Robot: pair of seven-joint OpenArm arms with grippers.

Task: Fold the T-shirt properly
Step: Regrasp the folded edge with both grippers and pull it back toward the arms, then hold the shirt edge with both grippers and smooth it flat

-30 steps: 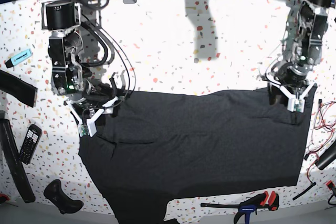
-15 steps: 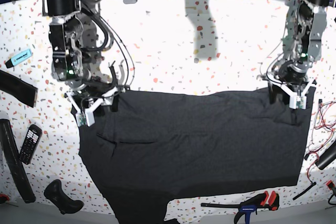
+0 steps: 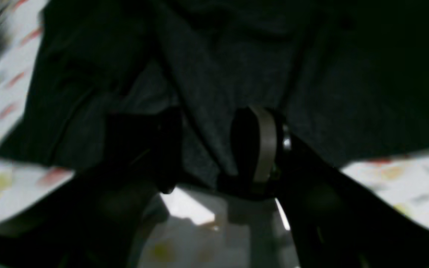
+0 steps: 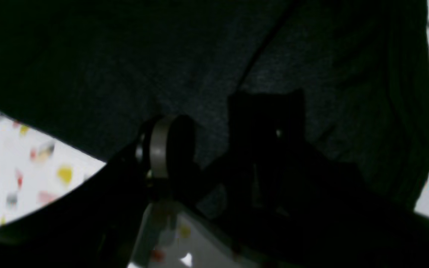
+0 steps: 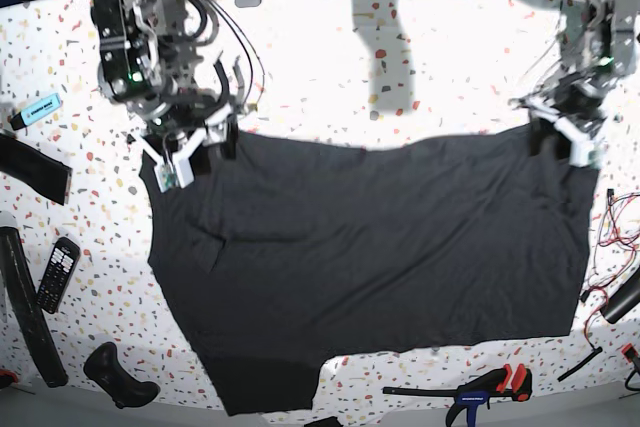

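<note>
Two tools – T-shirt [image 5: 380, 237] corners

It looked like a robotics lab or workshop: a speckled terrazzo table [image 5: 420, 57] strewn with a bar clamp [image 5: 480, 392], a calculator [image 5: 55, 272], a highlighter [image 5: 35, 110] and loose wires [image 5: 612, 232].

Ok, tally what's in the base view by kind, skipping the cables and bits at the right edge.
T-shirt: 1
Robot hands: 2, left hand and right hand
Black straps: 2
Blue marker: 1
Calculator: 1
Black handle: 1
Clamp: 1
Total: 9
</note>
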